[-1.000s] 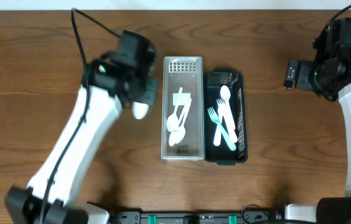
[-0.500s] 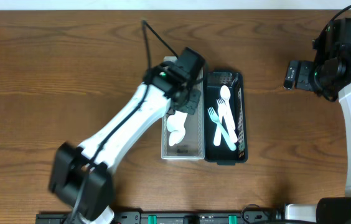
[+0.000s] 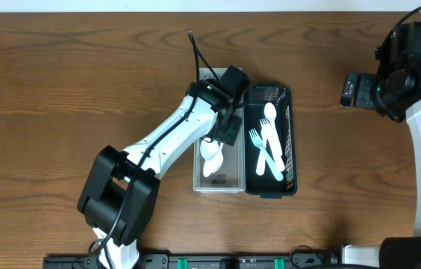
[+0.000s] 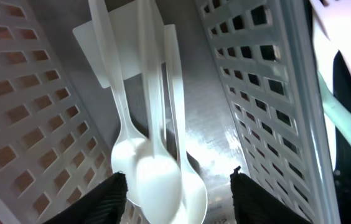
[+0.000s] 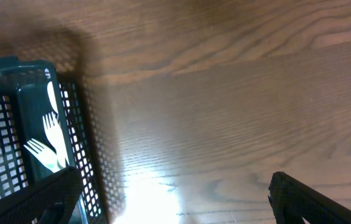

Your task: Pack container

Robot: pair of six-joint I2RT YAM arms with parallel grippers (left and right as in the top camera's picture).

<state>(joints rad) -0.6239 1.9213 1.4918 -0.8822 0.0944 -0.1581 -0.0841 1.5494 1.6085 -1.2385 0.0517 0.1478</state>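
Note:
A white slotted basket (image 3: 198, 172) in the middle of the table holds white spoons (image 3: 210, 158). Beside it on the right, a dark basket (image 3: 292, 149) holds pale forks (image 3: 265, 153) and a spoon. My left gripper (image 3: 227, 128) hangs over the white basket. In the left wrist view its jaws (image 4: 178, 202) stand open astride the spoon bowls (image 4: 158, 180), which lie on the basket floor. The basket's walls (image 4: 26, 112) rise on both sides. My right gripper (image 3: 351, 90) is open far to the right, over bare wood, with nothing in it (image 5: 175, 202).
The right wrist view shows the dark basket (image 5: 79, 143) at its left edge, with forks (image 5: 50, 140) inside. Brown wooden table (image 3: 61, 90) surrounds both baskets. The left arm's links stretch from the bottom left across the white basket's left rim.
My left arm swung right from beside the white basket, carrying a white spoon, to over that basket. Its jaws opened and the spoon now lies with the others. The right arm stayed still.

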